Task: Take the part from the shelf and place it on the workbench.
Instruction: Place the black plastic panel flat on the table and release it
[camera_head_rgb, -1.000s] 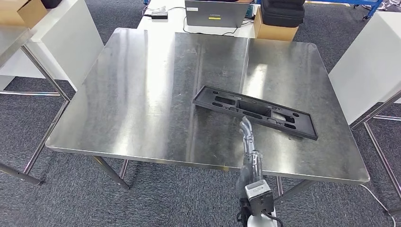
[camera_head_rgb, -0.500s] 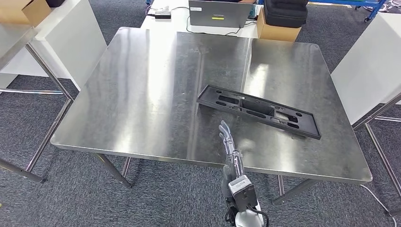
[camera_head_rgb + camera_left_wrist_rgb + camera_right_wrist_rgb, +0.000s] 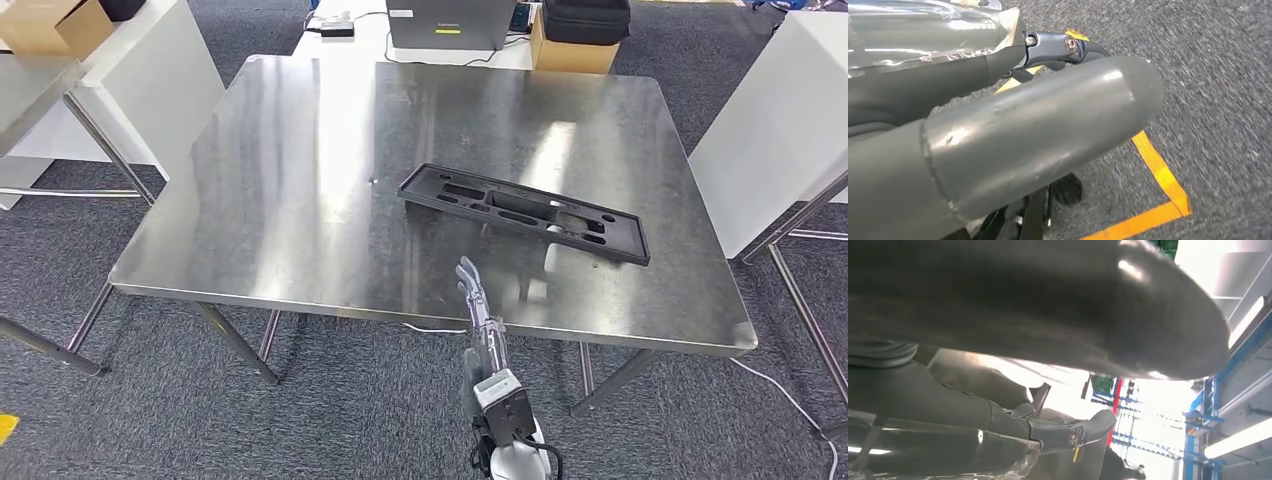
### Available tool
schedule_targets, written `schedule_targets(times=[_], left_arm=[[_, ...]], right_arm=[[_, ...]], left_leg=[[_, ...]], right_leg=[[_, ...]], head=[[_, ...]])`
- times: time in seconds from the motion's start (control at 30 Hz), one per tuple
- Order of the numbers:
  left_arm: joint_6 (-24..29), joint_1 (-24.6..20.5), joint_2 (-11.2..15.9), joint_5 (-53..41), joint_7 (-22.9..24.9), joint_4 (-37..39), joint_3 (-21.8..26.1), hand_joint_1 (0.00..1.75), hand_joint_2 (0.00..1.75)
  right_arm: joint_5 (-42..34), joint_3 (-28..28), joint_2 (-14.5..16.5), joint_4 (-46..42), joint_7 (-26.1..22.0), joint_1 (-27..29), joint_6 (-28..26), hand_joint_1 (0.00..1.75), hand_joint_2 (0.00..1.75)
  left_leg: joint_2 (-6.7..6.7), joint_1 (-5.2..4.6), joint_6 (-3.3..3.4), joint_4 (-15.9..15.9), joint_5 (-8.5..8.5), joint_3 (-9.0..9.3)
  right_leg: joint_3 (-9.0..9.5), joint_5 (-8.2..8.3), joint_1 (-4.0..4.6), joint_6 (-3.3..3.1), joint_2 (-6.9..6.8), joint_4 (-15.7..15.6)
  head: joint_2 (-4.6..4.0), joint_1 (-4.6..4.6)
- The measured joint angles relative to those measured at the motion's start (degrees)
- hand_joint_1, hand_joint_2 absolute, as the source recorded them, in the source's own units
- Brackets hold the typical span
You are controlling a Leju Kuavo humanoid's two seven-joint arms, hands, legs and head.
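Observation:
The part (image 3: 470, 189), a long black plastic frame with several cut-outs, lies flat on the steel workbench (image 3: 300, 180), right of its middle. My right hand (image 3: 476, 300) is over the bench's near edge, a little short of the part, with its fingers stretched out and nothing in them. The right wrist view shows the same hand (image 3: 1038, 320) up close, thumb and fingers (image 3: 1068, 432) apart and empty. My left hand (image 3: 1013, 130) hangs over grey carpet and holds nothing, its fingers extended.
White tables flank the bench at left (image 3: 150, 70) and right (image 3: 780, 130). Behind it are a laptop (image 3: 445, 22), a cardboard box (image 3: 565, 52) and a black bag (image 3: 585, 18). Orange tape (image 3: 1160, 172) marks the carpet below my left hand.
My right hand has drawn back from the part toward the bench's near edge, leaving the part lying on the bench. The camera has shifted a little, so the whole scene sits differently.

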Motion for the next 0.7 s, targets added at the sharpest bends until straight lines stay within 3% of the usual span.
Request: schedule_targets(times=[0.07,0.1,0.13,0.23,0.3,0.37,0.4,0.43,0.47,0.5,0.6,0.63,0.7], left_arm=[[0.00,-0.15,-0.04,0.00,-0.03,0.00,0.08,0.00,0.00],[0.00,-0.24,-0.08,-0.01,-0.07,0.00,0.13,0.00,0.00],[-0.01,-0.33,-0.11,-0.01,-0.09,0.00,0.18,0.00,0.00],[-0.08,-0.36,-0.21,0.04,-0.15,0.00,0.31,0.00,0.00],[-0.44,-0.35,-0.30,0.09,-0.19,0.00,0.35,0.00,0.00],[-1.31,-0.36,-0.32,0.06,-0.25,0.00,0.34,0.00,0.00],[-1.87,-0.34,-0.31,0.02,-0.26,0.00,0.33,0.00,0.00],[-2.39,-0.33,-0.31,-0.04,-0.26,0.00,0.32,0.00,0.00],[-2.81,-0.32,-0.31,-0.10,-0.25,0.00,0.32,0.00,0.00],[-3.21,-0.33,-0.31,-0.15,-0.22,0.00,0.30,0.00,0.00],[-4.03,-0.38,-0.35,-0.35,-0.07,0.01,0.24,0.00,0.00],[-4.15,-0.39,-0.37,-0.43,-0.02,0.02,0.22,0.00,0.00],[-4.20,-0.36,-0.38,-0.54,0.09,0.02,0.21,0.00,0.00]], right_arm=[[0.00,-0.01,0.03,0.02,-0.03,0.01,-0.01,0.00,0.00],[0.01,-0.02,0.04,0.02,-0.06,-0.01,-0.01,0.00,0.00],[0.02,-0.03,0.06,0.02,-0.10,-0.02,-0.03,0.00,0.00],[0.04,-0.12,0.05,0.02,-0.21,0.12,-0.35,0.00,0.00],[0.14,-0.37,-0.04,-0.17,-0.25,0.39,-0.82,0.00,0.00],[0.50,-0.89,-0.12,-0.85,-0.24,1.12,-1.29,0.00,0.00],[0.74,-1.21,-0.14,-1.28,-0.21,1.65,-1.54,0.00,0.00],[1.00,-1.52,-0.16,-1.67,-0.14,2.16,-1.76,0.00,0.00],[1.24,-1.80,-0.17,-2.00,-0.04,2.61,-1.94,0.00,0.00],[1.49,-2.06,-0.17,-2.32,0.13,2.97,-2.04,0.00,0.00],[2.25,-2.66,-0.07,-3.14,0.97,3.53,-1.85,0.00,0.00],[2.54,-2.90,0.02,-3.18,1.47,3.53,-1.80,0.00,0.00],[3.32,-3.64,0.24,-2.37,3.12,3.39,-1.97,0.00,0.00]], left_leg=[[-0.14,0.22,0.03,-8.08,1.85,5.73],[-0.30,0.17,0.28,-10.71,2.30,7.39],[-0.48,0.02,0.62,-11.88,2.31,8.00],[-0.47,-0.38,2.12,-12.22,3.21,7.09],[-0.13,-0.48,3.28,-12.58,4.49,5.82],[0.07,-0.76,4.05,-12.57,5.81,4.25],[0.11,-0.95,4.28,-12.52,6.49,3.52],[0.14,-1.13,4.36,-12.49,7.14,2.74],[0.15,-1.32,4.38,-12.48,7.76,2.04],[0.14,-1.49,4.37,-12.47,8.36,1.35],[0.09,-1.89,3.99,-12.45,10.00,0.04],[0.11,-1.93,3.72,-12.47,10.49,-0.15],[0.17,-1.86,2.98,-12.61,11.45,-0.43]], right_leg=[[-0.70,0.42,0.03,0.50,0.01,0.48],[-0.92,0.65,0.14,0.86,0.01,0.66],[-1.10,0.92,0.26,1.27,0.02,0.77],[-1.63,1.61,0.39,2.68,0.22,0.88],[-3.36,-1.12,0.57,2.43,0.44,4.08],[-6.24,-6.38,0.72,1.38,0.50,11.75],[-7.27,-8.36,0.77,1.19,0.50,15.60],[-7.37,-9.31,0.83,1.28,0.50,17.90],[-6.28,-9.29,0.90,1.52,0.50,17.98],[-3.87,-8.47,0.94,1.77,0.49,15.37],[5.75,-6.19,1.58,1.35,0.45,2.02],[7.14,-5.98,1.83,1.09,0.44,-0.39],[7.08,-5.26,2.01,0.73,0.43,-1.42]], head=[[0.00,-0.01],[0.00,0.08],[0.00,0.15],[0.00,0.32],[0.00,0.51],[0.00,0.81],[0.00,0.96],[0.00,0.99],[0.00,1.02],[0.00,1.04],[0.00,0.99],[0.00,0.98],[0.00,0.90]])
